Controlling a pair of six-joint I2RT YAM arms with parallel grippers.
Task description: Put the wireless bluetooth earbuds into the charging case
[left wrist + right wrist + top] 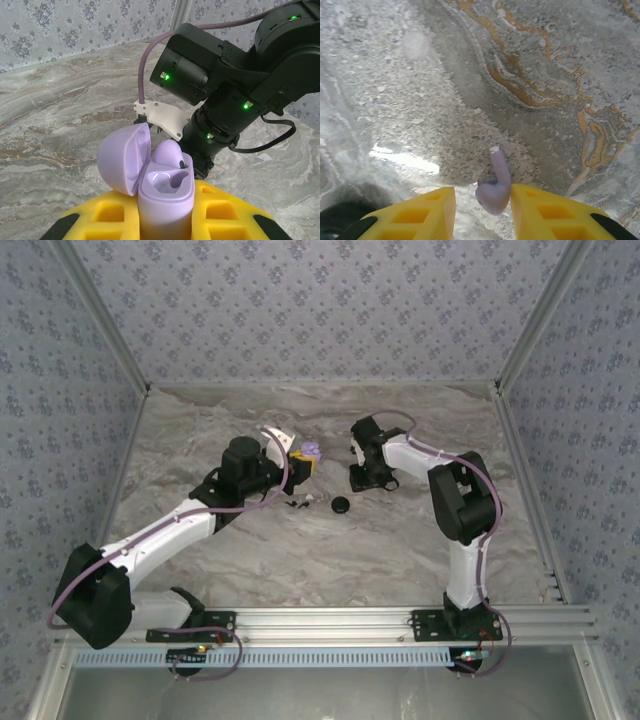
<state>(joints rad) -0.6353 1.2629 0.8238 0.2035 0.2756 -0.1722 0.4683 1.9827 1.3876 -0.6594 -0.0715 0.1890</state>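
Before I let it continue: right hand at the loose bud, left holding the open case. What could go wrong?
1. In the right hand the earbud touches one side only, with a gap on the other: closing could twist or flick it.
2. The charging case in the left hand has a seated bud beside the free slot: a tilted stem could jam or knock that bud.

Grey marbled table (330, 560), a black round disc (340, 505) and small dark bits (298, 503) on it
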